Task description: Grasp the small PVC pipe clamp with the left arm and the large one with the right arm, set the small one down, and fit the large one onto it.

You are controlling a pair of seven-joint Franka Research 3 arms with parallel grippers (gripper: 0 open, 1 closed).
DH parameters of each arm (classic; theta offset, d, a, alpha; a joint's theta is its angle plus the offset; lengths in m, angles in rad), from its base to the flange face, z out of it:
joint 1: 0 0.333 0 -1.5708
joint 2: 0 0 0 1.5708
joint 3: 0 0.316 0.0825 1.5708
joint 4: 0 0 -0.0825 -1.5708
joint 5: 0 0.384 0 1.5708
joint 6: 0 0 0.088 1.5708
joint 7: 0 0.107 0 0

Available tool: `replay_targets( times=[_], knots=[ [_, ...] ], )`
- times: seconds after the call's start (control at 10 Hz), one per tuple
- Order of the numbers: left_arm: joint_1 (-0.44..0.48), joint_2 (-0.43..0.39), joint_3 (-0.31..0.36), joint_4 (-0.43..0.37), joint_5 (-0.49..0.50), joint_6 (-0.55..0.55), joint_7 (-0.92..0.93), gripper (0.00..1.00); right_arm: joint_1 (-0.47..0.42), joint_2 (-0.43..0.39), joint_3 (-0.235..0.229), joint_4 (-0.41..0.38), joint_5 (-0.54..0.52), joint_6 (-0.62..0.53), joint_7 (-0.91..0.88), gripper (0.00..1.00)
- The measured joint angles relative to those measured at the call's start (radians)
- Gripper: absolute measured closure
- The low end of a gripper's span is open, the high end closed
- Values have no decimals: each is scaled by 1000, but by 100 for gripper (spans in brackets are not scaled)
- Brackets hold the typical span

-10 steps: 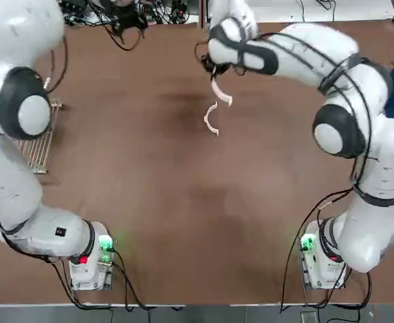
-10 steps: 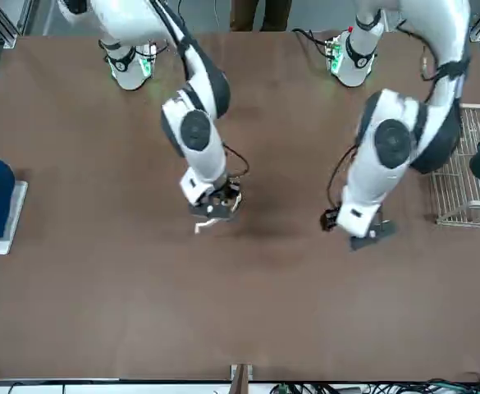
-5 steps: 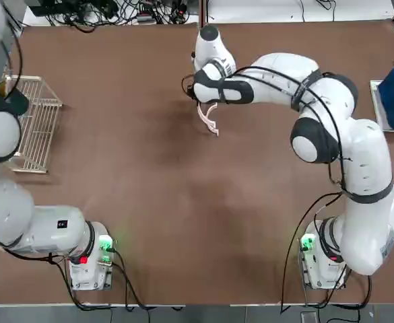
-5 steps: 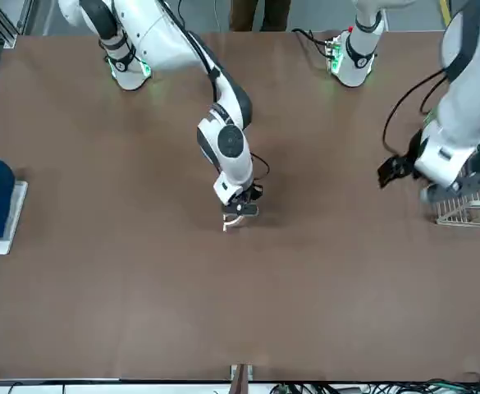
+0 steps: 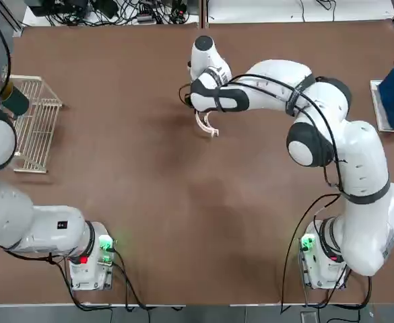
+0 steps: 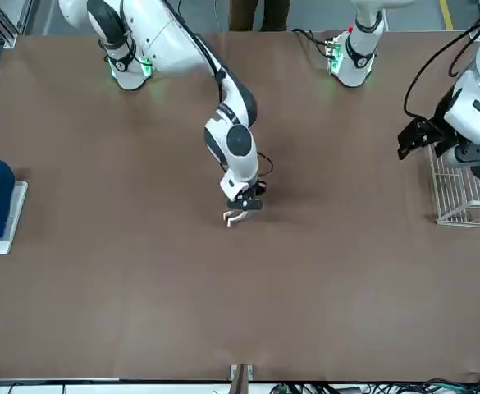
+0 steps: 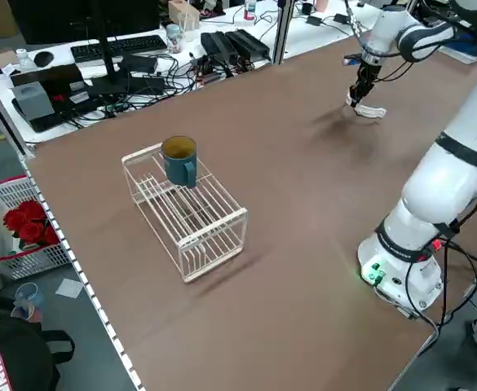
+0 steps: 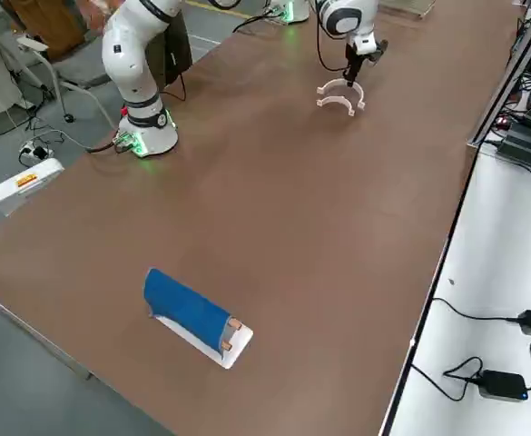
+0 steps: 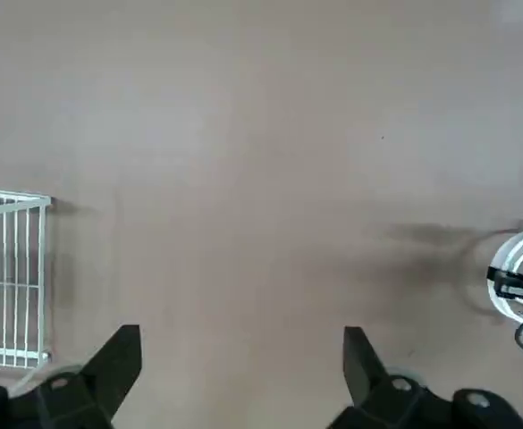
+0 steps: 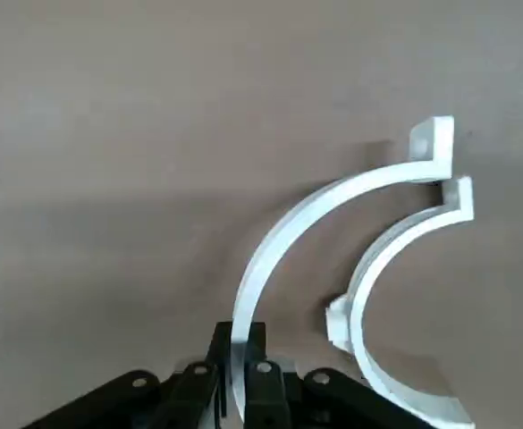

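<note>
Large clamp over the small one.
Right gripper (image 10: 240,393) pinches the large clamp (image 10: 333,214) around the small clamp (image 10: 395,268); left gripper (image 9: 241,357) hangs open near the rack (image 9: 6,277).

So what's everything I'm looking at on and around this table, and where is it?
large one: one, white, at the table's far middle, gripped by the right claw.
small PVC pipe clamp: one, white, on the table, nested inside it.
wire rack: one, cream, robot's left side.
mug: one, teal, on the rack.
blue pad: one, on a white tray, robot's right edge.
table: one, brown.
right claw: shut on the large clamp.
left claw: open, empty, raised near the rack.
</note>
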Motion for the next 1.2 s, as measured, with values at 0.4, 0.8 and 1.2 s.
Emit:
replay_targets(
  times=[0.4,0.8,1.2],
  knots=[
    [-5,17,16,11,0,-1,15,0,3,17,-1,-14,-24,-7,4,91],
    [-5,24,16,12,0,-3,66,0,4,17,-1,-15,-27,-7,14,81],
    [-3,24,18,16,0,-3,66,0,-4,-14,-9,15,-49,-99,39,23]
  ],
)
